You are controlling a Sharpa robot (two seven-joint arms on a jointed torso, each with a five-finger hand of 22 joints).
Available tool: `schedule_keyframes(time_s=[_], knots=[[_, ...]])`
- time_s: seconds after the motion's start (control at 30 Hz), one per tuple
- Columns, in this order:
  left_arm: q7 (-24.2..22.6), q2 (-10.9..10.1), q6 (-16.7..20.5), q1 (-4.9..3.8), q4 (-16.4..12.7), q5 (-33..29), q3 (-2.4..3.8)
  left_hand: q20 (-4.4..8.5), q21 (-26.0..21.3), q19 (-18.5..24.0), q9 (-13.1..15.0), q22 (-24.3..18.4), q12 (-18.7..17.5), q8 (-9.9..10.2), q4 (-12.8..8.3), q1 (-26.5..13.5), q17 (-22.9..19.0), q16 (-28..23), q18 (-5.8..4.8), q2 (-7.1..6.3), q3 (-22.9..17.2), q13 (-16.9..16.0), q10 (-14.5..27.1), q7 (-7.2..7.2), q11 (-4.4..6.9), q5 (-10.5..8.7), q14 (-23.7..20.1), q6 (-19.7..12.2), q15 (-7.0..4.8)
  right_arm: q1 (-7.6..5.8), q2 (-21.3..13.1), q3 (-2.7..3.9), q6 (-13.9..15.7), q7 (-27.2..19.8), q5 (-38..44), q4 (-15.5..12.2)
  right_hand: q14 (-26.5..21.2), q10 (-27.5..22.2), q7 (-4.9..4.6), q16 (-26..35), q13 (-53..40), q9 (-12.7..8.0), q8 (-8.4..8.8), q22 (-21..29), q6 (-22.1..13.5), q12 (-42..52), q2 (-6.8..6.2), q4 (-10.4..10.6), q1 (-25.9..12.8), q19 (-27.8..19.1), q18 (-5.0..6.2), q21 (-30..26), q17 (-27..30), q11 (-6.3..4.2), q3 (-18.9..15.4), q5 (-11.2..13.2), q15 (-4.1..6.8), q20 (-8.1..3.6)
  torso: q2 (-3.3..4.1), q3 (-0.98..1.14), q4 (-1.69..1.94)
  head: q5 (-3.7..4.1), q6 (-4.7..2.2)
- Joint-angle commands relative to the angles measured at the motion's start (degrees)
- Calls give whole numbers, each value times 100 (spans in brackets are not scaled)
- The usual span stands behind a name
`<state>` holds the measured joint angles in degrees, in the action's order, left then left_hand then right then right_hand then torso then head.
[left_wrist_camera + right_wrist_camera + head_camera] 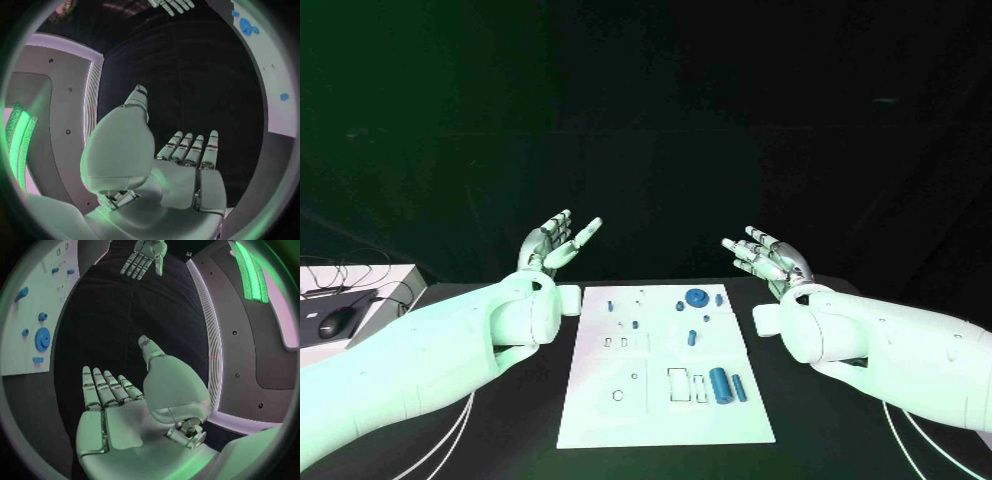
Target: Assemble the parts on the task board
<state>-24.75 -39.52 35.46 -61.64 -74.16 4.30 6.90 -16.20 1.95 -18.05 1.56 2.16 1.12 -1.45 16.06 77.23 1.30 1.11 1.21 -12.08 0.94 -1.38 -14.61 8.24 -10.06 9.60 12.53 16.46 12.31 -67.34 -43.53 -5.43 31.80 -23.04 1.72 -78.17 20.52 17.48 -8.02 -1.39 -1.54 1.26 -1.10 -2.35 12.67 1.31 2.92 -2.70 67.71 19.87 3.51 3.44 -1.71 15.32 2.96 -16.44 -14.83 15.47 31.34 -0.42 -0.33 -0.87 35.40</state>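
The white task board (661, 410) lies in the middle of the black table. Small blue parts rest on it: a round disc (695, 296) near the far edge, a long cylinder (720, 385) near the right side, and several smaller pieces between. My left hand (557, 242) is raised above the table beyond the board's far left corner, fingers spread, holding nothing. My right hand (767, 255) is raised beyond the far right corner, also spread and empty. The left wrist view shows the left hand (181, 155) with flat palm; the right wrist view shows the right hand (119, 390) and the blue disc (42, 338).
A white box with a computer mouse (332, 323) and cables sits at the table's left edge. Bare black table (826, 430) lies on both sides of the board.
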Motion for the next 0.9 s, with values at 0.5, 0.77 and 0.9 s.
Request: schedule_keyframes(time_s=[0.5, 0.77, 0.9], knots=[[190, -80, -1023, 40, -50, 388, 25, 154, 888, -2871, 116, 334, 221, -152, -295, 453, 211, 343, 811, 762, -159, -127, -2934, 268, -175, -13, 3753, 2072, -135, -209, 120, -154, -952, 275, 3200, 741, 4567, 4164, -368, -301, -175, 207, -242, -299, 3791, 219, -26, -916, 1219, 3400, 451, 1111, -198, -597, 379, 184, 782, -645, 95, -18, 19, 70, 144], [252, -357, -1329, 120, -497, 782, 23, 559, 1410, -4128, 204, 396, 233, -218, -859, 437, 462, 406, 954, 1170, 91, -203, -5022, 162, 253, -13, 5789, 4293, -688, -224, 186, -145, -1005, 876, 5033, 838, 5934, 5170, -166, -441, -177, 245, -261, -696, 4904, 198, -120, -1064, 1141, 4267, 301, 1900, -295, -953, 525, 195, 1291, -1276, 234, -51, 117, 180, 156], [271, -553, -1370, 138, -811, 867, 25, 855, 1744, -4642, 207, 531, 227, -218, -931, 488, 725, 677, 925, 1202, 118, -204, -5331, 112, 379, -13, 6467, 4445, -912, -255, 219, -125, -862, 1236, 5945, 793, 6625, 5409, -58, -1377, -175, 260, -263, -1115, 5058, 164, -238, -1001, 998, 4894, 307, 2626, -811, -1092, 344, 177, 1580, -1643, 350, -72, 211, 254, 128]])
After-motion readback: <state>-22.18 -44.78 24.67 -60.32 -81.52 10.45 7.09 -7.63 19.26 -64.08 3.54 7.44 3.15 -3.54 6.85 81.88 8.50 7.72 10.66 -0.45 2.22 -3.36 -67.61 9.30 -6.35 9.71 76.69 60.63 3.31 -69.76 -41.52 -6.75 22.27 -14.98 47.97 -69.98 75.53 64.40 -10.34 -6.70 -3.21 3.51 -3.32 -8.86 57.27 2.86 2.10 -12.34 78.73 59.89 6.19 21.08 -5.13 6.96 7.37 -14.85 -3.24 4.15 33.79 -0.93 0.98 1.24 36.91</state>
